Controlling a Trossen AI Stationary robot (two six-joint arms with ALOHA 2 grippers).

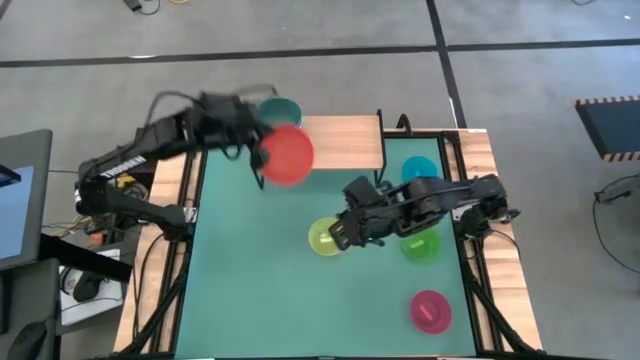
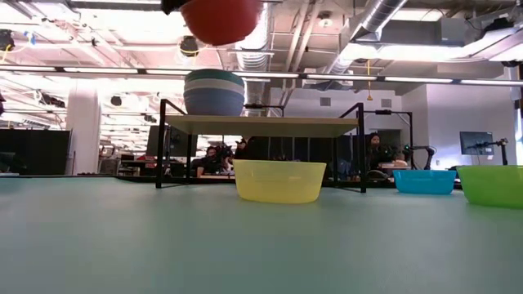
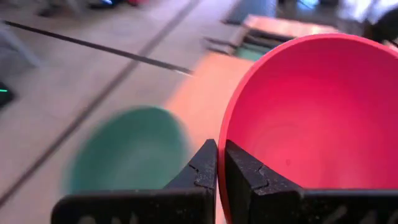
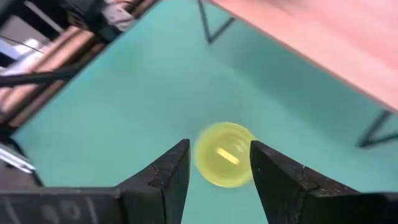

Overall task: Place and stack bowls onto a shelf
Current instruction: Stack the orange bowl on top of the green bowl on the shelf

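Note:
My left gripper (image 1: 258,150) is shut on the red bowl (image 1: 287,154), held high near the shelf's left end. The shelf (image 1: 345,140) has a wooden top on black legs and carries a stack of bowls with the dark teal one (image 1: 280,108) uppermost; in the low view the stack (image 2: 214,91) sits on the plank. My right gripper (image 4: 219,167) is open above the yellow-green bowl (image 1: 326,238), which rests on the green mat. A green bowl (image 1: 421,245), a cyan bowl (image 1: 418,168) and a magenta bowl (image 1: 431,311) also sit on the mat. My left gripper pinches the red bowl's rim (image 3: 222,163) with one finger inside the bowl and one outside. The bowl is lifted clear, its opening facing mostly up, above the shelf's left part.
The shelf's right half (image 1: 360,145) is bare wood. Wooden rails (image 1: 485,190) run along the table's sides. People and desks show in the room behind the table in the low view.

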